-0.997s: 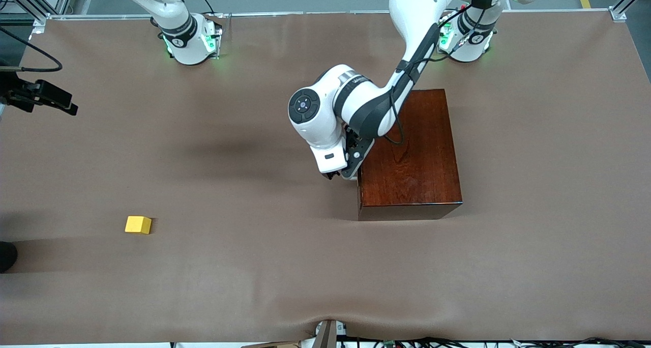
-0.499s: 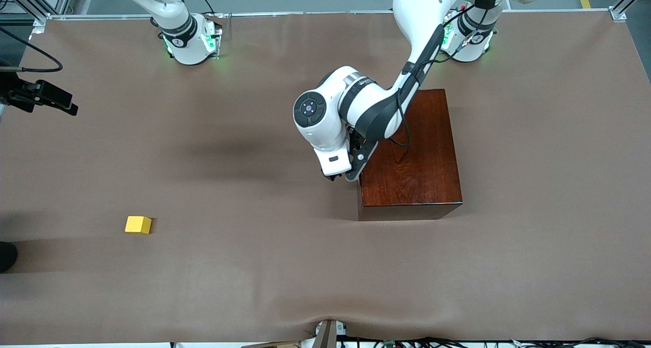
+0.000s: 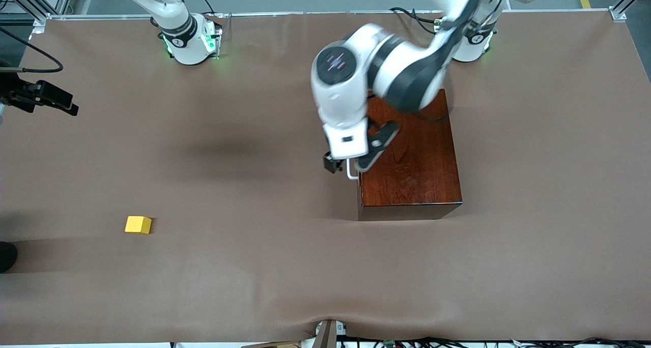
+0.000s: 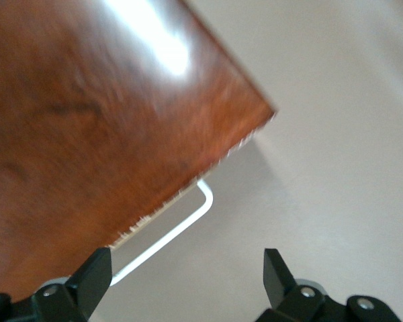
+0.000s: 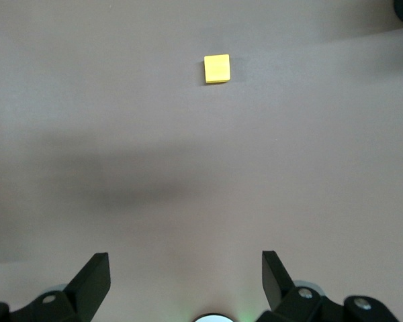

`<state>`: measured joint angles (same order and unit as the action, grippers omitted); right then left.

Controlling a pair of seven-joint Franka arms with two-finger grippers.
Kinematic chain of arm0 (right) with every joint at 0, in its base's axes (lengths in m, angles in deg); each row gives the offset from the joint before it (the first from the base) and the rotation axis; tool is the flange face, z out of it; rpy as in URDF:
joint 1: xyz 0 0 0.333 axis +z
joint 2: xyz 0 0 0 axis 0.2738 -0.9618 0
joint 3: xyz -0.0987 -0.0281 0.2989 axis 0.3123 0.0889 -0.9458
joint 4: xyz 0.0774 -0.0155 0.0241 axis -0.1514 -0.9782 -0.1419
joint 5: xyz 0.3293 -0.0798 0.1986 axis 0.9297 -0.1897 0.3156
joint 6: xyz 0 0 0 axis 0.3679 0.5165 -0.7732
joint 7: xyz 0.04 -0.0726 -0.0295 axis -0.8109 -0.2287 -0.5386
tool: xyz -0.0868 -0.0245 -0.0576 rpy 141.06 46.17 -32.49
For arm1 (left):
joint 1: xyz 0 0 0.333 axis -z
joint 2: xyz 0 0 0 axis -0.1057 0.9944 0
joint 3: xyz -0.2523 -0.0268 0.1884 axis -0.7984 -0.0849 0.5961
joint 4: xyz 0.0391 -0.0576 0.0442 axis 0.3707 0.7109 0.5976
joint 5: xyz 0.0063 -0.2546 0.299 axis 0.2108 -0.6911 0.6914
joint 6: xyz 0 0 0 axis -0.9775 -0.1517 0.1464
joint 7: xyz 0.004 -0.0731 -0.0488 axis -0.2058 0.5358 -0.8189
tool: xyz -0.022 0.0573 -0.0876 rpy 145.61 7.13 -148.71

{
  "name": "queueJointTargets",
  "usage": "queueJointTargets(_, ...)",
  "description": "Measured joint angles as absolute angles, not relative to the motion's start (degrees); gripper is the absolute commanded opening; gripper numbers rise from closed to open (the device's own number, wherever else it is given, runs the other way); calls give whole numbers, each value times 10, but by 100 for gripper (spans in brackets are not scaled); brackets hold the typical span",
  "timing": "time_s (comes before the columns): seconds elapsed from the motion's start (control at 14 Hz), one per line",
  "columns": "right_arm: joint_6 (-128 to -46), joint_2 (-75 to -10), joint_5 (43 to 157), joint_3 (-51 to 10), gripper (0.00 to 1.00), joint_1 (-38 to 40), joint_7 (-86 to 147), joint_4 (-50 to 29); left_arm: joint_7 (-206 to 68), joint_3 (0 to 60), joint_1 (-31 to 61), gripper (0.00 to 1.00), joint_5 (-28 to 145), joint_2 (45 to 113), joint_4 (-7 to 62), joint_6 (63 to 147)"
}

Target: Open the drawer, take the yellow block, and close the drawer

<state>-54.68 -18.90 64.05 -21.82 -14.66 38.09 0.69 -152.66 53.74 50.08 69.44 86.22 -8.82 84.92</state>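
The dark reddish-brown box (image 3: 412, 154) stands mid-table with the drawer pushed in. Only the drawer's white bar handle (image 3: 351, 174) shows, on the side facing the right arm's end. My left gripper (image 3: 345, 164) hangs open just above that handle, holding nothing. In the left wrist view the handle (image 4: 181, 225) lies past the box (image 4: 87, 114) edge, between the fingers (image 4: 94, 278) of the left gripper (image 4: 187, 275) but lower. The yellow block (image 3: 138, 224) sits on the table toward the right arm's end, nearer the front camera. My right gripper (image 5: 186, 272) waits open, high over the table, looking down on the block (image 5: 217, 68).
My black right gripper (image 3: 40, 96) juts in at the right arm's end of the table. A dark round object (image 3: 6, 256) sits at that same edge, nearer the front camera. Brown cloth (image 3: 229, 287) covers the whole table.
My left arm has lifted and swung back toward its base, so the white handle, covered before, now shows. The box and the yellow block have not moved.
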Motion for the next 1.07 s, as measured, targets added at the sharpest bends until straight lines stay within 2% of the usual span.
queueJointTargets(0.28,-547,-189,641,-218,100,-147,381,7,-1345,539,402,100,687,768,-85,762)
queueJointTargets(0.57,-547,-189,641,-219,100,-146,381,7,-1132,539,301,100,685,710,-76,693)
queueJointTargets(0.78,-547,-189,641,-220,100,-146,381,7,-994,539,237,100,684,678,-47,678)
queueJointTargets(1.07,-547,-189,641,-221,100,-146,381,7,-874,537,181,100,684,636,26,681)
